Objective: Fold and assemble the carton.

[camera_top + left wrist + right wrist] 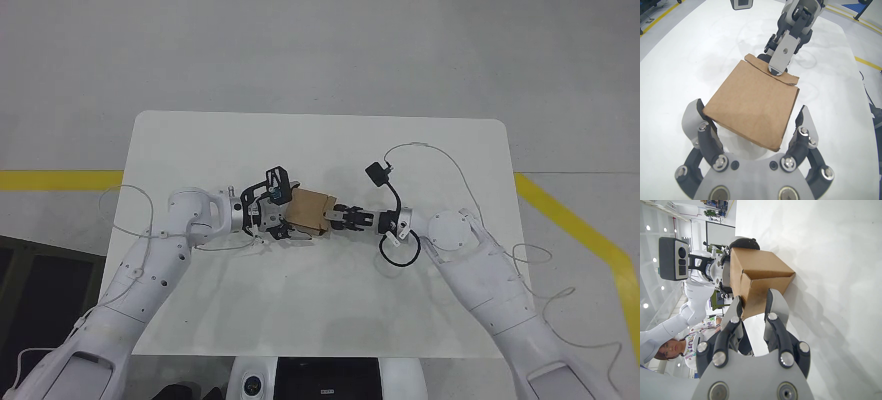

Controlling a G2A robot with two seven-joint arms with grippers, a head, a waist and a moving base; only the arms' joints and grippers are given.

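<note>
A brown cardboard carton (310, 211) is held up above the middle of the white table (300, 310), partly folded into a box with one end open. My left gripper (751, 111) is open around the carton's (751, 106) closed end; one finger (696, 111) touches a corner, the other (805, 121) stands just clear. From the opposite side my right gripper (753, 300) is shut on a flap of the carton (761, 268) at the open end. The left wrist view shows one right finger (780, 56) pressing on top of that flap.
A thin white cable (440, 152) loops over the table's far right part. A black cable (400, 250) curls beside the right wrist. Yellow floor tape (60, 180) runs past both sides of the table. Bare tabletop lies under the carton.
</note>
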